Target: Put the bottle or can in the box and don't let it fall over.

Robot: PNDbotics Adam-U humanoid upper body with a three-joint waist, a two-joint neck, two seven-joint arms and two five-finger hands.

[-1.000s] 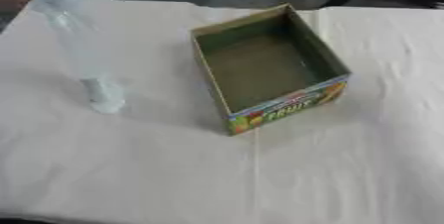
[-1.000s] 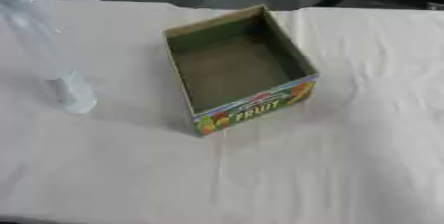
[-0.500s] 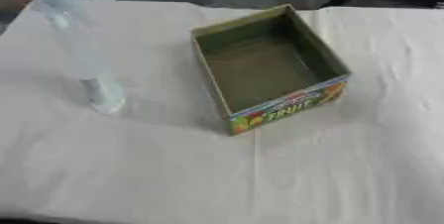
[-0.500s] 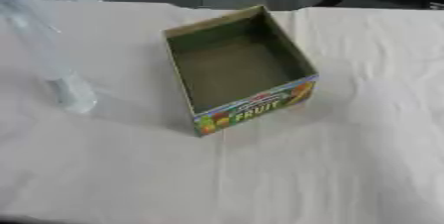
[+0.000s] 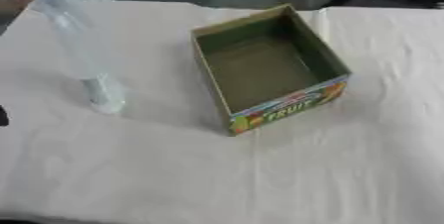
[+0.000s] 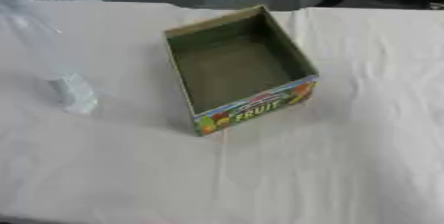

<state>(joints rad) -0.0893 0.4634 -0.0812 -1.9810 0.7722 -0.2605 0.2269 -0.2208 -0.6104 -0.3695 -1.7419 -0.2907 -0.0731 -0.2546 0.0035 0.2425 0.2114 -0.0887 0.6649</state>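
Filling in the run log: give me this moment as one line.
clear plastic bottle: upright on white tablecloth, left of box | open cardboard fruit box: empty | hands: only the edge of the left one in view | task: bottle not yet in box

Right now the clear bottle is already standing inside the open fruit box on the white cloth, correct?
Not quite. The clear bottle stands on the white cloth, to the left of the fruit box and apart from it, as the left eye view shows. The box is open and holds nothing.
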